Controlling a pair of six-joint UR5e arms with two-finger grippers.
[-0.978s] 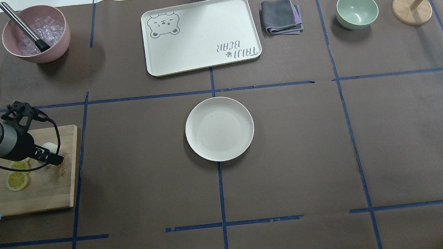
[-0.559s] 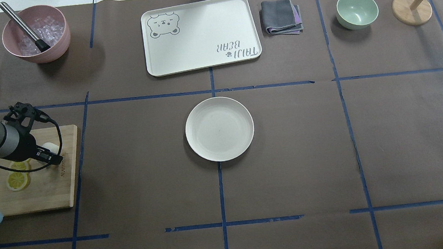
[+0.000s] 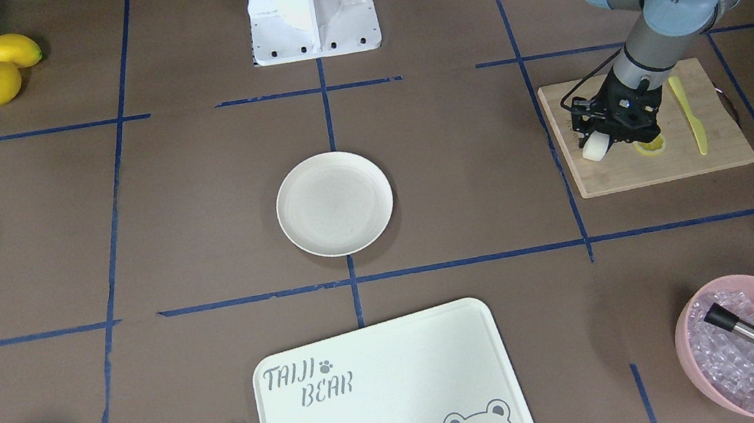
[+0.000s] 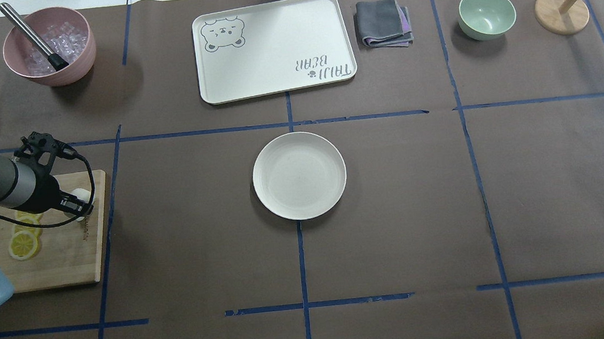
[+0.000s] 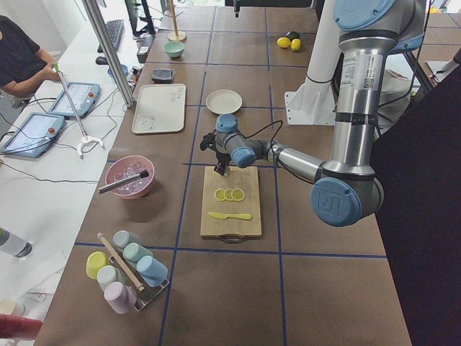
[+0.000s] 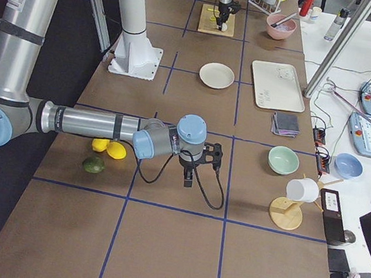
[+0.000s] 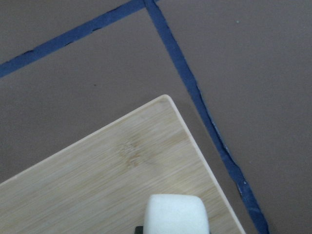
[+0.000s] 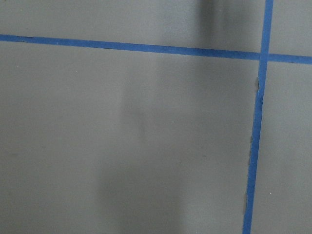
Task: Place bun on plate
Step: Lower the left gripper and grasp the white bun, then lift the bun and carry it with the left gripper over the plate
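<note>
The bun (image 4: 80,194), a small white lump, sits between the fingers of my left gripper (image 4: 79,207), which is shut on it over the right end of the wooden cutting board (image 4: 61,259). In the front-facing view the bun (image 3: 595,149) hangs under the left gripper (image 3: 601,139). The left wrist view has the bun (image 7: 175,214) above the board's corner (image 7: 122,165). The plate (image 4: 299,175) lies bare at the table's middle, well right of the bun. My right gripper (image 6: 190,175) shows only in the exterior right view and at the top edge of the left view, low over bare table; I cannot tell its state.
Lemon slices (image 4: 24,244) and a yellow knife (image 3: 688,114) lie on the board. At the far edge are a pink bowl of ice (image 4: 49,47), a bear-print tray (image 4: 273,47), a folded cloth (image 4: 383,22), a green bowl (image 4: 486,13) and a wooden stand (image 4: 561,11).
My left gripper has shifted a little toward the board's right edge and away from the robot, carrying the bun with it. The plate has not moved.
</note>
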